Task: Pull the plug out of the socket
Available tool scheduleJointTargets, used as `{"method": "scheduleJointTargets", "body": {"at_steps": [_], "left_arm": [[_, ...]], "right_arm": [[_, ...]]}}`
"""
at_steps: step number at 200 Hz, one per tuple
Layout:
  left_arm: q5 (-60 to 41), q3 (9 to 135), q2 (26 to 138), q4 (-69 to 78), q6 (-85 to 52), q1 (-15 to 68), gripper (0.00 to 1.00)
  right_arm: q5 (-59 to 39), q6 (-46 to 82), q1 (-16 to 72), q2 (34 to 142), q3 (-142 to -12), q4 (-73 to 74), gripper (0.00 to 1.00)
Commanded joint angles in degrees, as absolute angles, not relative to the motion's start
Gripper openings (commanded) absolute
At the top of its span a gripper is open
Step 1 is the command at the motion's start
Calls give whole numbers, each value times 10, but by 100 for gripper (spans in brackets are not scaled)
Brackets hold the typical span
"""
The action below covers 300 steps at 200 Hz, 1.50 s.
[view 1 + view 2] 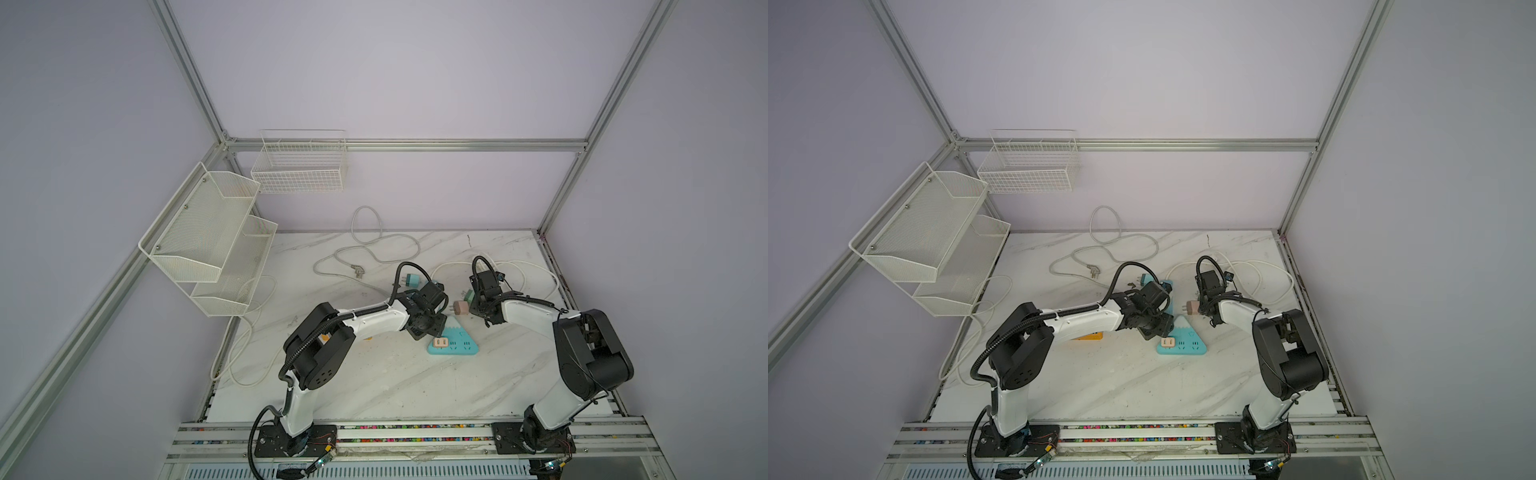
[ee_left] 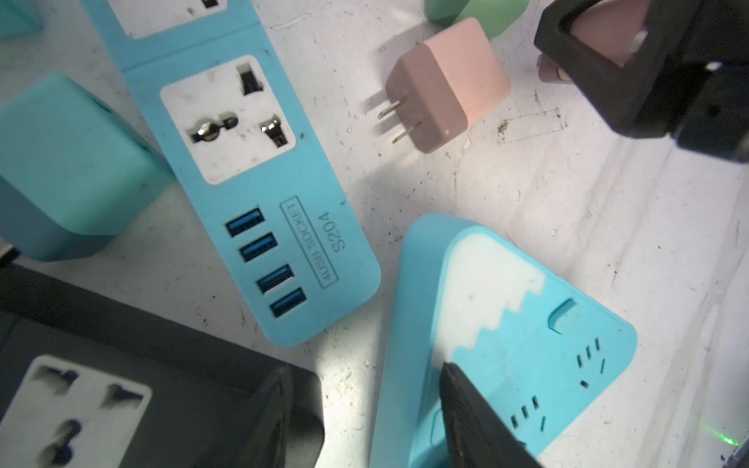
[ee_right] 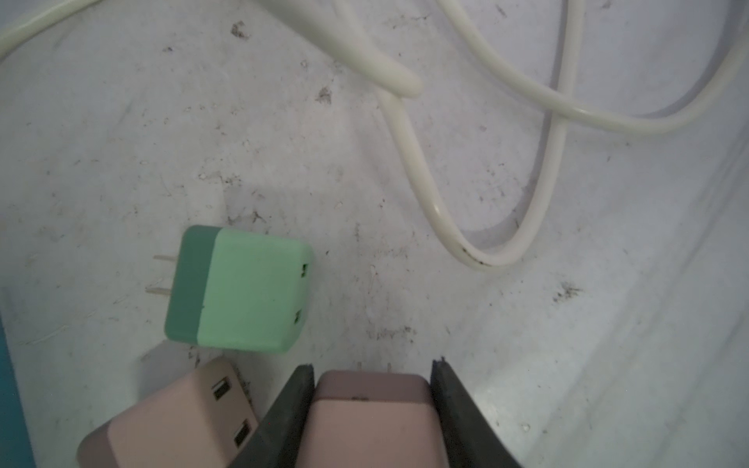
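Right claw grips first pink plug, second pink plug beside; left claw parted.

I see pale lavender walls edged by an aluminium frame, evenly lit. A white two-tier mesh shelf hangs on the left wall, a wire basket on the back wall, above my scuffed marble-patterned tabletop.
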<state>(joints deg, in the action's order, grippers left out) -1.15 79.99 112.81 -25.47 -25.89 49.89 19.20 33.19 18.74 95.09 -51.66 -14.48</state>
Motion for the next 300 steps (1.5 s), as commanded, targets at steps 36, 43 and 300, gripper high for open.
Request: {"method": "scheduleJointTargets", "body": {"at_steps": [36, 43, 300], "left_arm": [[1, 782, 1093, -255, -254, 489, 58], [-1, 782, 1092, -255, -254, 488, 58], [21, 542, 816, -180, -387, 468, 56]], "right_arm": [[197, 347, 184, 957, -516, -135, 36], [195, 346, 184, 958, -515, -134, 37], [103, 294, 254, 738, -523, -245, 72]]}}
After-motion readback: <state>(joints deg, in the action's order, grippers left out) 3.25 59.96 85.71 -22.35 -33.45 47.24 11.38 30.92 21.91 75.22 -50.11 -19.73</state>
